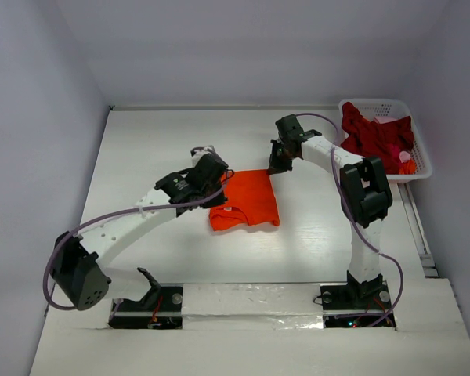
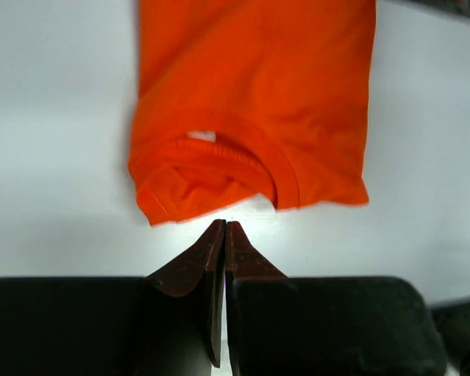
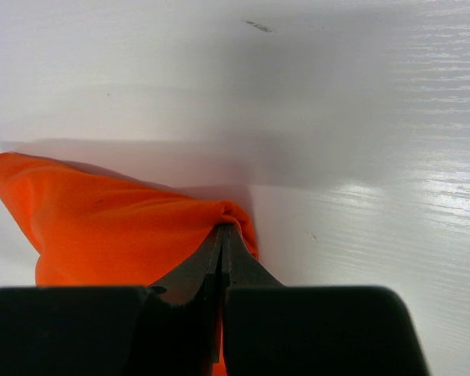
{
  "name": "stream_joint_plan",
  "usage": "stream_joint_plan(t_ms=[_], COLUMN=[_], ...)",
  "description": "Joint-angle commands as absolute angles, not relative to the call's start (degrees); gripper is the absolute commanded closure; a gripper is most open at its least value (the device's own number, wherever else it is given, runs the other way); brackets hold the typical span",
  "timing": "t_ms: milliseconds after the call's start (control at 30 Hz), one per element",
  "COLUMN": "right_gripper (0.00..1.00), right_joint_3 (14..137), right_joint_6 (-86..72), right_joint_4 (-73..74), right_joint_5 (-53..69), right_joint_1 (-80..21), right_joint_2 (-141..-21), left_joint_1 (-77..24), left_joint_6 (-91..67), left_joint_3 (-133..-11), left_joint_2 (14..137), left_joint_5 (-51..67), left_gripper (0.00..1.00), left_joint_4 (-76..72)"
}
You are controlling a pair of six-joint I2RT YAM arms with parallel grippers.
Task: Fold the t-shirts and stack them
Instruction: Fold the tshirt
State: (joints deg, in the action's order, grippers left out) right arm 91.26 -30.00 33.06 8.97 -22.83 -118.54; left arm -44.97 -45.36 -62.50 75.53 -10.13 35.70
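The bright orange t-shirt (image 1: pixel 247 200) lies folded into a rough rectangle on the white table, collar at its near left corner. In the left wrist view the orange shirt (image 2: pixel 251 94) lies just past my left gripper (image 2: pixel 225 223), which is shut and empty, its tips a little short of the collar. In the top view the left gripper (image 1: pixel 219 186) is at the shirt's left edge. My right gripper (image 3: pixel 225 227) is shut on a pinched far corner of the orange shirt (image 3: pixel 102 219); in the top view the right gripper (image 1: pixel 278 164) is at the shirt's far right corner. Dark crimson shirts (image 1: pixel 372 135) lie bunched in the basket.
The white lattice basket (image 1: pixel 423 160) stands at the far right by the wall, with a small orange and pink thing in its near corner. White walls enclose the table on the left, back and right. A raised white strip runs along the near edge between the arm bases.
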Motion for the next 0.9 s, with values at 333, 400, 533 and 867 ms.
stream_joint_plan(t_ms=[333,400,533,867], right_gripper=[1.00,1.00,1.00,1.00], right_joint_3=[91.4,92.2,91.9,81.8], right_joint_6=[-28.3,-27.5,-26.0,-28.4], right_joint_4=[32.8,34.0,35.6,33.4], right_joint_5=[4.1,2.7,1.8,3.3], right_joint_1=[-22.5,-22.5,-23.8,-30.1], right_joint_2=[-112.1,-110.2,-106.0,-97.4], left_joint_1=[-36.6,-36.6,-36.0,-32.1], left_joint_6=[-44.6,-44.6,-44.6,-44.6], left_joint_3=[-57.0,-58.6,-61.8,-63.6], left_joint_2=[87.2,89.6,91.6,93.5], left_joint_5=[-15.3,-14.6,-14.1,-15.8], left_gripper=[1.00,1.00,1.00,1.00], left_joint_4=[19.4,18.3,18.5,18.4])
